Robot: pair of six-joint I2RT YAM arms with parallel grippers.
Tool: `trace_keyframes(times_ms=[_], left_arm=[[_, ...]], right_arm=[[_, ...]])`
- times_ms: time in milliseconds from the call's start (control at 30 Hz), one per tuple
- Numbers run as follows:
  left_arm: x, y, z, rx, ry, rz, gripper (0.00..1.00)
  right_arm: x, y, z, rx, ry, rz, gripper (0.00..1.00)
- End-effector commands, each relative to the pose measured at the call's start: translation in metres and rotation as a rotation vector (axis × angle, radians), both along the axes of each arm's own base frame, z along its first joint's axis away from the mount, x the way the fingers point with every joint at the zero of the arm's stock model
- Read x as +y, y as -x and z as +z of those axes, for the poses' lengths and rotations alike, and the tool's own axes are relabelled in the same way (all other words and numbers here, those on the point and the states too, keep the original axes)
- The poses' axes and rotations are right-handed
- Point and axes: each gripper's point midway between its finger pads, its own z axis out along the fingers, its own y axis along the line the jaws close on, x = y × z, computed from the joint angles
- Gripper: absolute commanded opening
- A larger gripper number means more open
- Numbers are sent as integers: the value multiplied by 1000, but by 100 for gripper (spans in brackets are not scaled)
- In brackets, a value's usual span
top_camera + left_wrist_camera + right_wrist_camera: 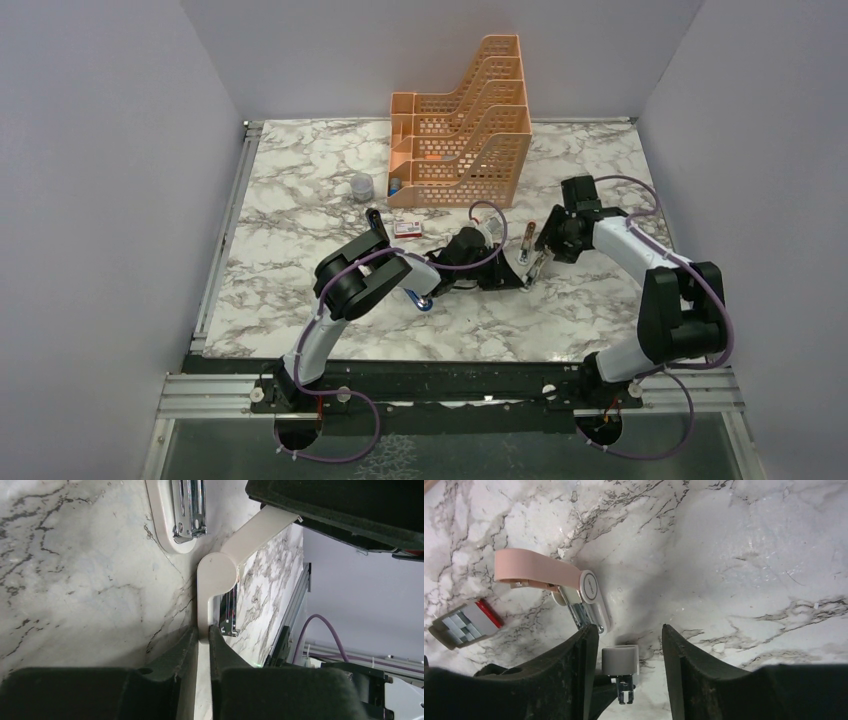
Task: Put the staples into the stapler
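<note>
The left gripper (204,636) pinches the open stapler (216,575) tight in the middle of the tabletop, and the right gripper (629,630) is open right beside it, so a slip could tip it over before the staples (466,622) lying nearby go in.

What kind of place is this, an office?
Probably a robot test booth, not an office: plain walls box in a marble-patterned table, two robot arms are bolted to a metal rail at its edge, and a file rack stands at the back.
</note>
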Motion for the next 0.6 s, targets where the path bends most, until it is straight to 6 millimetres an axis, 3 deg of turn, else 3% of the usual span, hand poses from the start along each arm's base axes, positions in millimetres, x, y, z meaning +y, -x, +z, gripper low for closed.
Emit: trace_keyframes(times_ms=[0,167,567], left_arm=[[26,36,-63,121,-191,-67,18],[26,31,-60,115,-198,-56,34],[32,30,-65,119,-232,-39,30]], right_arm=[[4,3,6,-38,-25,49,57],[15,16,0,-24,-82,100,61],[29,39,-18,27,-126,189,62]])
